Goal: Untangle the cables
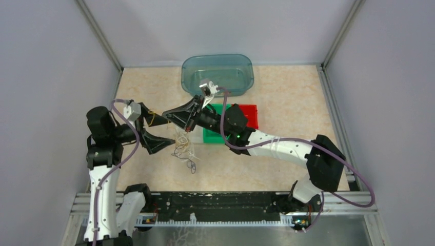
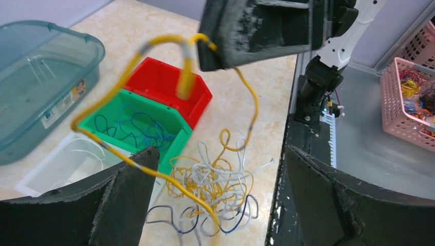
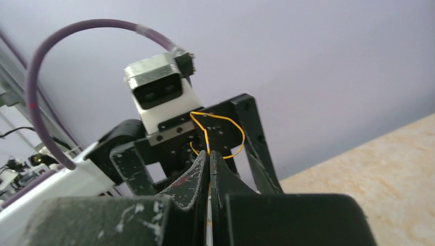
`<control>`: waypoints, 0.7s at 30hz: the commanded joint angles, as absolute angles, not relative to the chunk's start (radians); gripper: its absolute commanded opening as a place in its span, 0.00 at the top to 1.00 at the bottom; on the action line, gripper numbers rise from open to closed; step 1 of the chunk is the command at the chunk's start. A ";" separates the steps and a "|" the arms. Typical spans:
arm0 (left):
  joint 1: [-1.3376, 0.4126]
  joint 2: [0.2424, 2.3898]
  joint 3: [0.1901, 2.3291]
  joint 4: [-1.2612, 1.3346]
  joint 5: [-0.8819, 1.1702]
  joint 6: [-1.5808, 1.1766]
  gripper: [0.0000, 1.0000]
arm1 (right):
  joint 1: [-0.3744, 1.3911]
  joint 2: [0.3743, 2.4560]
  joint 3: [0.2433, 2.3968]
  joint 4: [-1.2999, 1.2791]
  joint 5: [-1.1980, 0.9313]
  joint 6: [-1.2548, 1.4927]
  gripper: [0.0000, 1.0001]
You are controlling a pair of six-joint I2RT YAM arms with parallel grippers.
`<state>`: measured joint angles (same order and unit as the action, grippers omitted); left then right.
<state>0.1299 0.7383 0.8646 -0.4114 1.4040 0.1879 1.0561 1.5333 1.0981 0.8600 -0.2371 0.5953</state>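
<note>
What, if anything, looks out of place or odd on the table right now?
The tangle of thin cables hangs in the air below the grippers, not sorted. One yellow cable, pinched in the shut right gripper, loops up out of it, past a finger of the open left gripper.

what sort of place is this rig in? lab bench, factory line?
Most likely a robot lab test cell: a table boxed in by grey panels on metal framing, a red bin and a green bin for sorting, and a pink basket of wires alongside.

Soft even light; near yellow cable (image 2: pixel 185 77) blurry.
</note>
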 commanded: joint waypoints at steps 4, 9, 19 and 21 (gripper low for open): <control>0.080 0.692 0.800 0.020 1.371 -0.238 0.10 | 1.116 1.573 1.208 0.966 -0.234 0.602 1.00; 0.067 0.686 0.790 -0.028 1.361 -0.216 0.33 | 1.118 1.576 1.229 0.987 -0.215 0.600 1.00; 0.065 0.683 0.773 -0.132 1.366 -0.117 0.52 | 1.113 1.508 1.220 0.999 -0.139 0.524 1.00; 0.061 0.683 0.763 -0.139 1.371 -0.110 0.54 | 1.110 1.502 1.220 1.007 -0.136 0.533 1.00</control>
<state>0.0711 0.6907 0.7830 -0.1062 1.3617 -0.1455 1.1114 1.5742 1.1679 0.9169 -0.1696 0.5529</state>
